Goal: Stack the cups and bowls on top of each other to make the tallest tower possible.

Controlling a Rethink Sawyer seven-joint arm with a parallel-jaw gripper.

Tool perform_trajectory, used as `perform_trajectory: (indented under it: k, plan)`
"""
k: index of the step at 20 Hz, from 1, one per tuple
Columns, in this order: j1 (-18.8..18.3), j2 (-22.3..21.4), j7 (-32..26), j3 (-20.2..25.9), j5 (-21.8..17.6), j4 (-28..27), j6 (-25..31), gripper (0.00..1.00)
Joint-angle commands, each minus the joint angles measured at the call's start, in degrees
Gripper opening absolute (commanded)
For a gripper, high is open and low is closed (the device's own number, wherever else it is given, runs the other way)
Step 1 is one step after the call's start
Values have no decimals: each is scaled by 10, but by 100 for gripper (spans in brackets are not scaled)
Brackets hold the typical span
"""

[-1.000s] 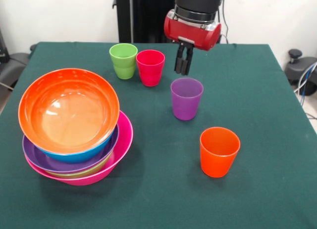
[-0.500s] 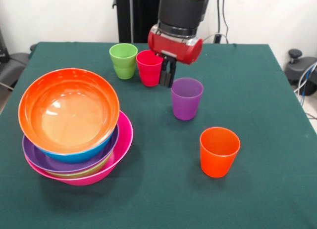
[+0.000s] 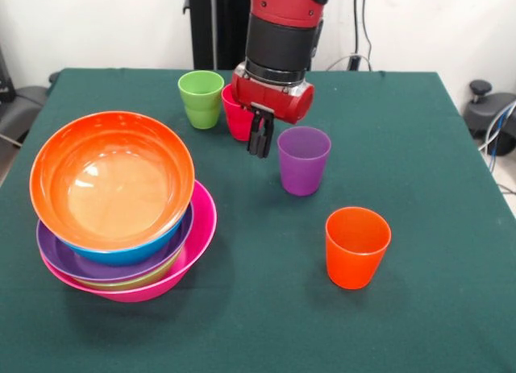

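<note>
The tower [image 3: 121, 220] stands on the green cloth-covered surface [image 3: 419, 147] as a pile of nested glossy plastic bowls: the wide pink bowl [image 3: 197, 236] as base, a purple bowl [image 3: 60, 260] and a blue bowl [image 3: 121, 252] above it, and the orange bowl [image 3: 113, 176] on top. No cup is on it yet.

Four tapered plastic cups stand apart from the tower, beyond it and to its right: the green cup [image 3: 201, 99], the red cup [image 3: 235, 119], the purple cup [image 3: 303, 160] and the orange cup [image 3: 356, 246].

My fingers [image 3: 260, 139] are pressed together and hold nothing. They hang just between the red cup and the purple cup.

Step in hand, as I judge it: selecting a cup. The next move calls for spreading my fingers, straddling one cup wall, then closing.
</note>
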Motion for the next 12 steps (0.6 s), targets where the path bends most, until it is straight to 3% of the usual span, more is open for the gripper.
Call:
perform_trajectory:
  k: [1,12]
  plan:
    - [-3,19,4,60,-35,16,6,0]
    - [-5,10,5,58,-43,23,-12,0]
